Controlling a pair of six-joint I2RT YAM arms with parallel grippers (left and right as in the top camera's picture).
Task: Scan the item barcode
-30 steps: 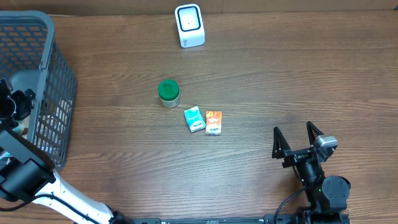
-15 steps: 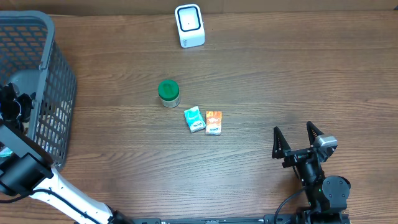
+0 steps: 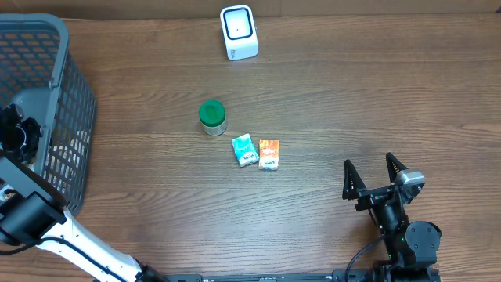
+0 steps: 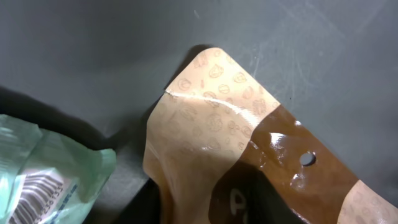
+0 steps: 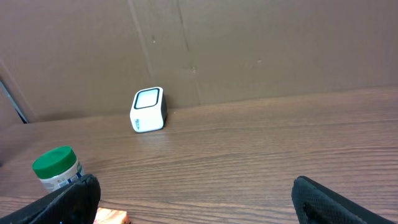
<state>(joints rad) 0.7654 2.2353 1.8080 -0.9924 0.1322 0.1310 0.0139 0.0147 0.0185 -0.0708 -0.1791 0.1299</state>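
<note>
Overhead, the left gripper point(image 3: 17, 135) is reaching into the grey basket point(image 3: 74, 117); whether its jaws are apart or together I cannot tell. The right gripper point(image 3: 374, 171) is sitting front right, fingers spread wide, holding nothing. The white scanner point(image 3: 239, 31) is standing well apart from a green-lidded jar point(image 3: 212, 117), teal packet point(image 3: 245, 150) and orange packet point(image 3: 268, 154). The left wrist camera is showing a tan-and-brown pouch point(image 4: 211, 143) lying just beside a green barcoded packet point(image 4: 43, 174). The right wrist camera is facing scanner and jar
</note>
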